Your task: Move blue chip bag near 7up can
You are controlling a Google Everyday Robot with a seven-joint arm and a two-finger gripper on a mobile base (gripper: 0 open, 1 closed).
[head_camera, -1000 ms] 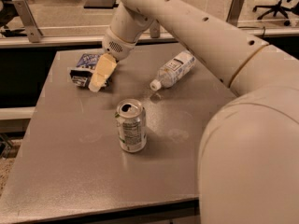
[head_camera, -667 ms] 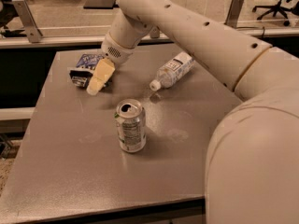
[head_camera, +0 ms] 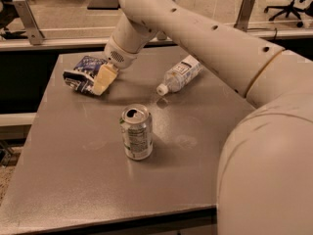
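Camera view, far-left corner of the counter (head_camera: 68, 180): the gripper (head_camera: 101, 80) sits against the blue chip bag (head_camera: 80, 72), clamped or not I cannot tell. The 7up can (head_camera: 136, 132) stands mid-counter, well apart.

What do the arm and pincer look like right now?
The arm is cream-white, in thick rounded segments with small dark holes along the shell and a thin tan seam at one joint; no cables show. The pincer, at the blue chip bag near the far edge of the table, is pale yellow.
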